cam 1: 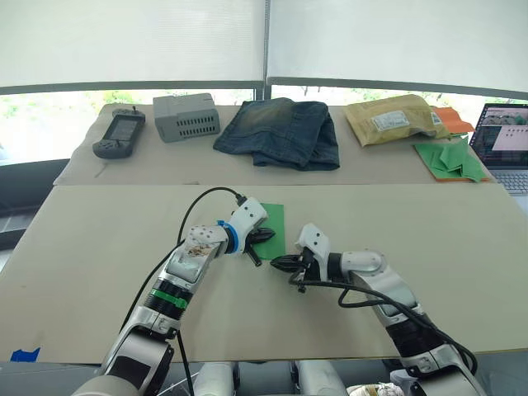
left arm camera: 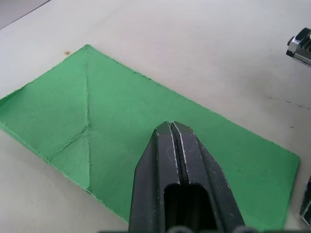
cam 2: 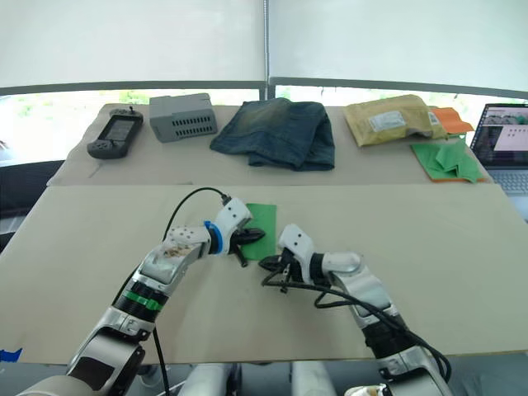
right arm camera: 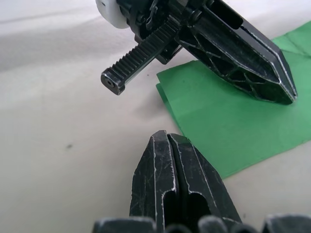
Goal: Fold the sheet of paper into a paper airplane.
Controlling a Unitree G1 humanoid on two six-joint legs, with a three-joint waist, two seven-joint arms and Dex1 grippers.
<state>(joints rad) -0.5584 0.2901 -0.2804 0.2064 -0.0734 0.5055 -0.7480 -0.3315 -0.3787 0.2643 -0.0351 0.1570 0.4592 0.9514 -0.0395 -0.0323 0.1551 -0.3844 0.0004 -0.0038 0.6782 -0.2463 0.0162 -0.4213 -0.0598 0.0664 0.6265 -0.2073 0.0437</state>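
Observation:
The sheet of paper (cam 1: 272, 227) is bright green and lies flat on the tan table as a narrow folded rectangle. Diagonal creases mark one end (left arm camera: 87, 126). My left gripper (cam 1: 266, 236) is shut, with its joined fingertips (left arm camera: 171, 127) pressed down on the sheet's middle. My right gripper (cam 1: 276, 262) is also shut and empty. It sits low over the bare table just off the sheet's near edge (right arm camera: 194, 131), apart from it. In the right wrist view the left gripper (right arm camera: 290, 94) rests on the paper (right arm camera: 233, 121).
At the back of the table lie a handheld controller (cam 1: 120, 134), a grey box (cam 1: 186, 116), folded jeans (cam 1: 280, 132) and a padded envelope (cam 1: 392, 120). A heap of green papers with an orange sheet (cam 1: 450, 158) and a laptop (cam 1: 505, 140) are at the far right.

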